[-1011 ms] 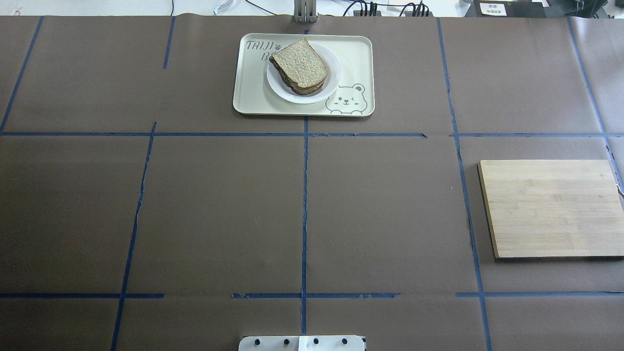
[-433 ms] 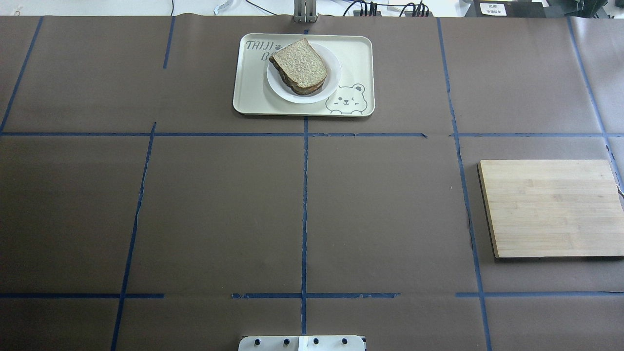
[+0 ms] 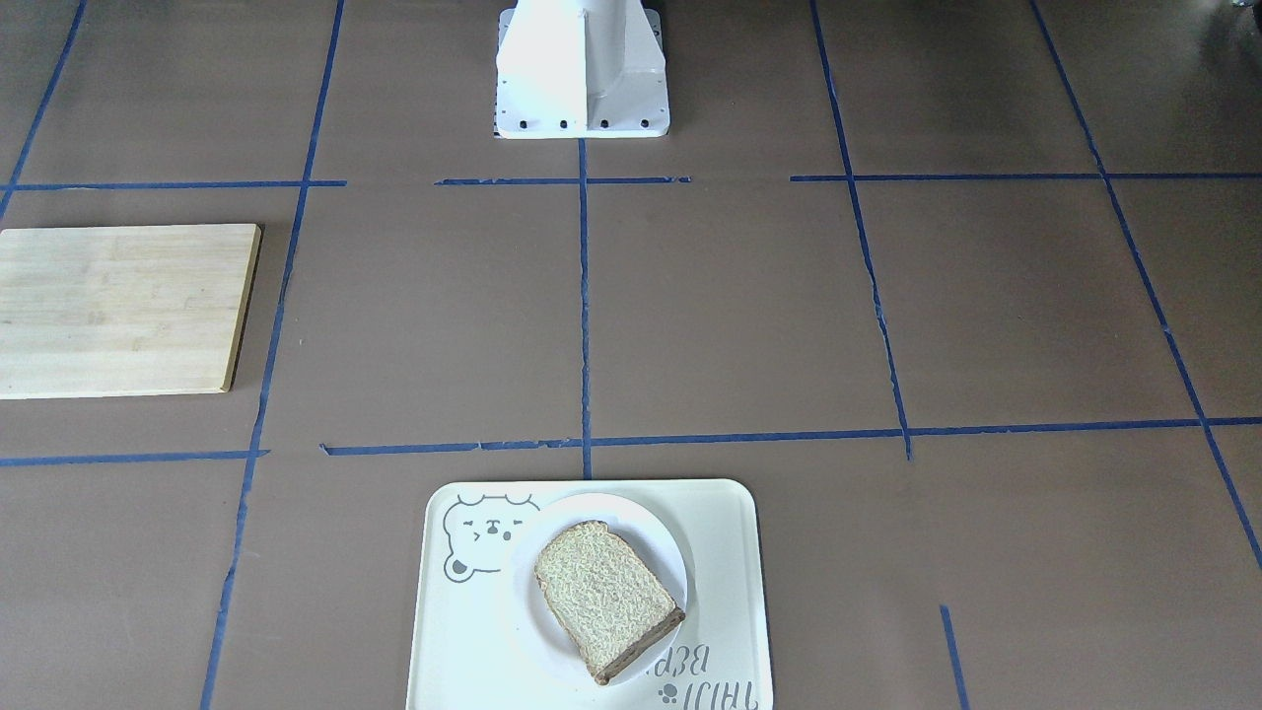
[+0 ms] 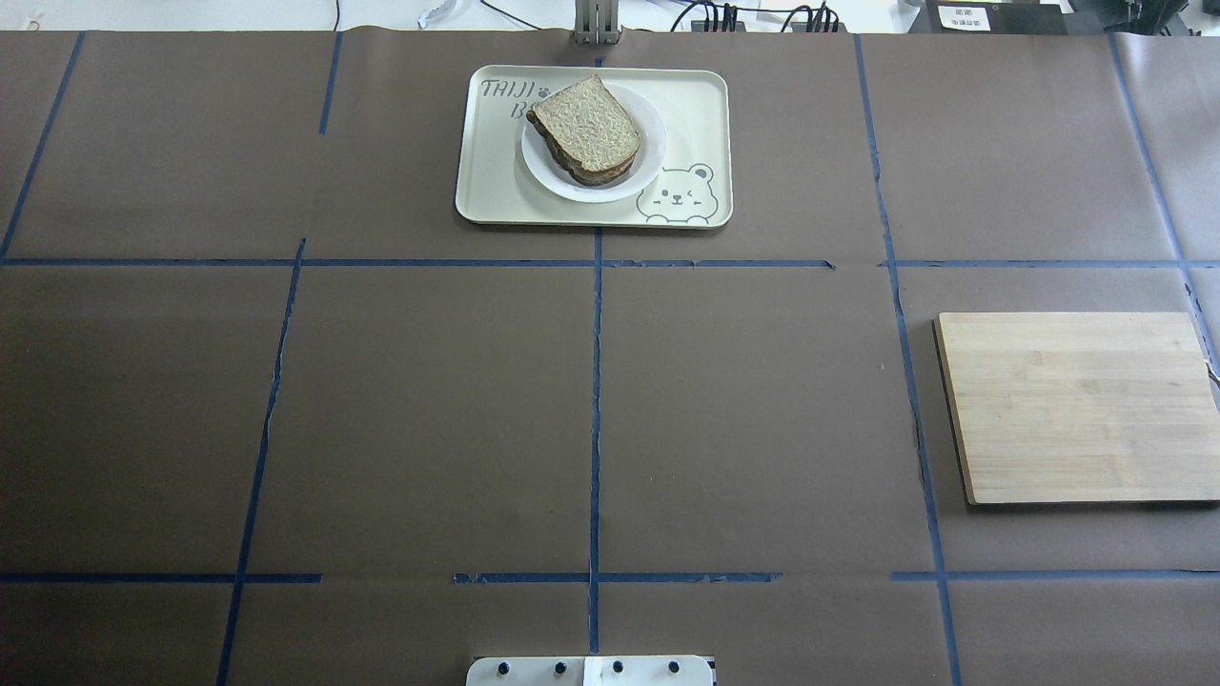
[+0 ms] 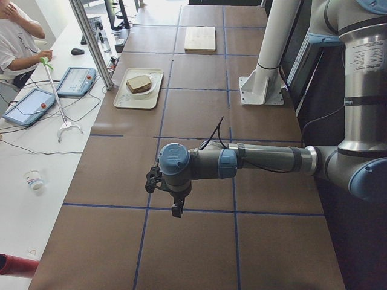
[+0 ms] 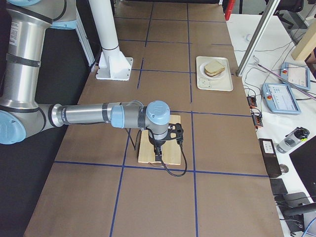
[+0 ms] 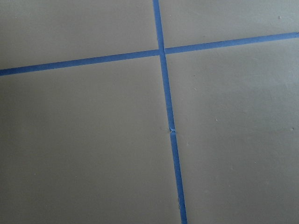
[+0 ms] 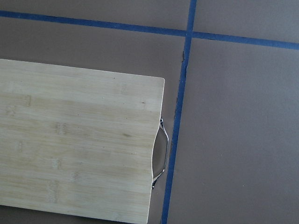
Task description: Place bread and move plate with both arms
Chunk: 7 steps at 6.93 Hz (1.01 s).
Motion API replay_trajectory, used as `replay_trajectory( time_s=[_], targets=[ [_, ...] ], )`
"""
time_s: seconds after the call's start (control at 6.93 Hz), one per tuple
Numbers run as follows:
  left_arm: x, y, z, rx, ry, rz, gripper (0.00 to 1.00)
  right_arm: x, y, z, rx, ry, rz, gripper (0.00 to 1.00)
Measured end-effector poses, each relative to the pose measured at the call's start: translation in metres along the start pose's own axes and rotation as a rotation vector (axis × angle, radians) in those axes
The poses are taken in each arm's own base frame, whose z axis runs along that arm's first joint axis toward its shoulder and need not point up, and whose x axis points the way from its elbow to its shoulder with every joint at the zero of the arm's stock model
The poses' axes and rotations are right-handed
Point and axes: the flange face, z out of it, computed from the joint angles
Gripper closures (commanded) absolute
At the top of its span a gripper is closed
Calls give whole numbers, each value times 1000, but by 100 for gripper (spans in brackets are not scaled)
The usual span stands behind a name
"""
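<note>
The bread [image 4: 585, 124] lies flat on the plate [image 4: 654, 145], its domed top toward the near edge of the desk [image 4: 429, 410], and a darker layer shows under its near crust. The plate sits inside the cream tray [image 4: 701, 114], with the bear drawing just beside its rim. The tray rests at the far side of the desk, on the middle line of blue tape [image 4: 595, 400], straight across from my white pedestal [image 3: 582, 69].

My left arm [image 5: 266, 160] stretches out level over the desk, and my left fingers [image 5: 176, 209] hang pointing down above bare brown paper, well apart from the tray. That wrist's camera shows only a crossing of tape lines. My right arm [image 6: 89, 114] reaches out the same way, and my right fingers [image 6: 158, 154] point down over the wooden board [image 4: 1077, 405] — its metal handle [image 8: 161, 151] lies just beside a tape line under that wrist.

Whether either pair of fingers is spread or pressed together I cannot tell (they appear only in the two side views, small and dark). Nothing visible hangs from them — bread and plate are both far off on the tray.
</note>
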Motion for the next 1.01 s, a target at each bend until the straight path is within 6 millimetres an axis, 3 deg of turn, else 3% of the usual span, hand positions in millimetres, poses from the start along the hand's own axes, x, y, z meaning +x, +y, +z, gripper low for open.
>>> replay_trajectory(
  time_s=[1.01],
  targets=[
    [0,4,2,-5,6,-10,0,2,0,2,-4,7,2,0]
  ],
)
